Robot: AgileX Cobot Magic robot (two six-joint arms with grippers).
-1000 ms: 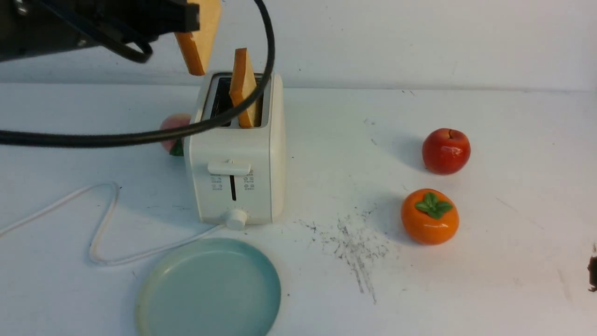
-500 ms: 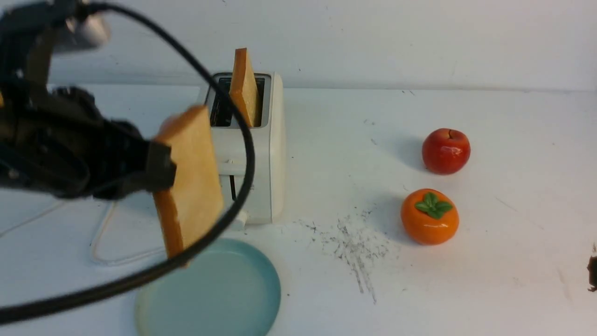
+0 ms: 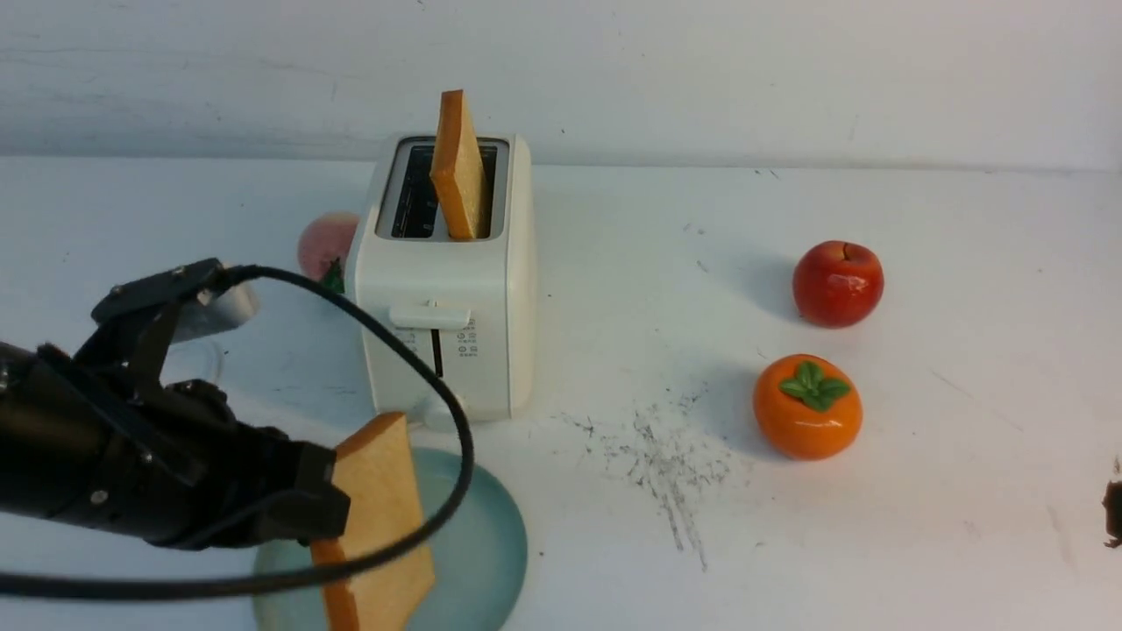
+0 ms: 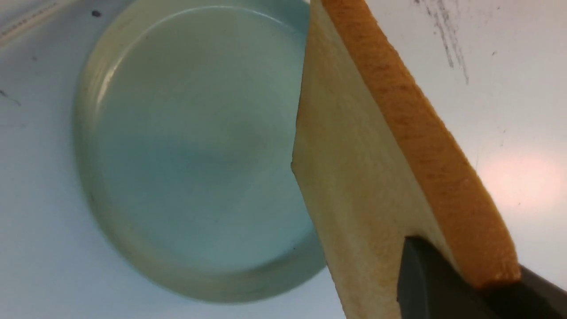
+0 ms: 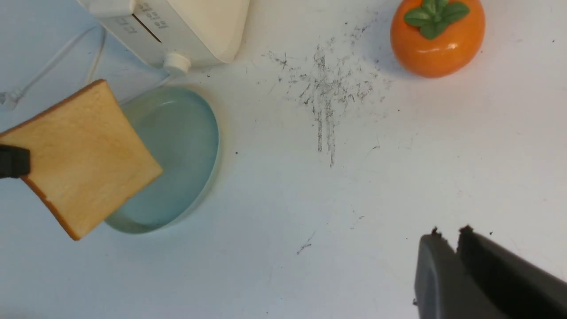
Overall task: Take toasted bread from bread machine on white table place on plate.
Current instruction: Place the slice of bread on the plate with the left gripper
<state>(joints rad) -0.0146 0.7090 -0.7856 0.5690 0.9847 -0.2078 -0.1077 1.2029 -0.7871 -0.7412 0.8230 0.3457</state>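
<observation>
**Slice of toast held over the plate, not yet laid down**

1 slice of toast (image 3: 377,478) is held by the left gripper (image 3: 337,506), whose fingers are closed on 1 side edge of it. The slice is hanging steeply tilted over the left part of the plate (image 3: 495,535), and in the right wrist view a part of it reaches out past the rim. Whether its lower corner touches the plate cannot be told. The second slice (image 3: 458,171) stands upright in a slot of the toaster (image 3: 447,298), which is just behind the plate.

For a good placing, the slice should be brought more over the middle of the plate and turned flatter. It should be lowered until 1 edge rests on the plate, and only then should the fingers be opened. If it is released high or near the rim, it may tip onto the table (image 3: 920,491). The black cable (image 3: 469,447) that loops in front of the slice should be kept clear of it.

The left gripper is low and points steeply down, coming to the plate from its left side, with the wrist turned so that the slice is pinched sideways. The right gripper (image 5: 447,241) hangs well to the right of the plate, over bare table. Its fingers are almost together, with only a thin slit between them, and nothing is held.
</observation>
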